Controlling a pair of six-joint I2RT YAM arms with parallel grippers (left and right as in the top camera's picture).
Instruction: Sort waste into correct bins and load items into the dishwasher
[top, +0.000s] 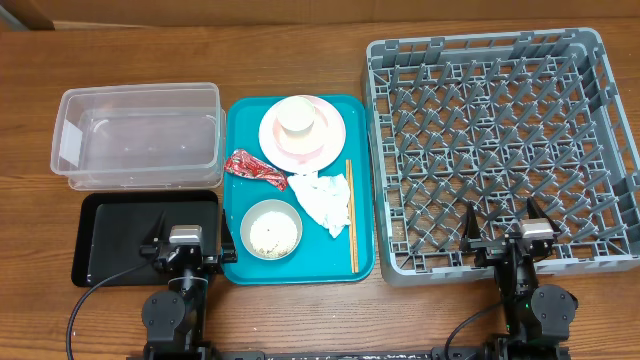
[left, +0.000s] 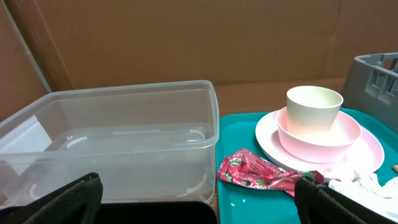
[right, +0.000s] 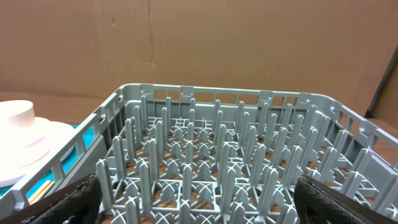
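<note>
On the teal tray (top: 240, 180) a pink plate (top: 328, 140) carries a pinkish bowl with a cream cup (top: 297, 118) in it; both show in the left wrist view (left: 314, 104). A red wrapper (top: 254, 168) (left: 261, 173), a white tissue (top: 323, 201), chopsticks (top: 351, 215) and a grey-white bowl with rice (top: 270, 229) lie there too. The clear tub (top: 140, 135) (left: 118, 140) and black tray (top: 115, 235) sit left. The grey rack (top: 500, 150) (right: 236, 155) sits right. My left gripper (top: 188, 236) (left: 199, 202) is open over the black tray. My right gripper (top: 508, 232) (right: 199, 199) is open over the rack's front edge.
A few loose rice grains lie on the teal tray floor (left: 249, 202). A brown cardboard wall (left: 186, 37) stands behind the table. The wooden table edge (top: 300, 300) runs in front of both arm bases.
</note>
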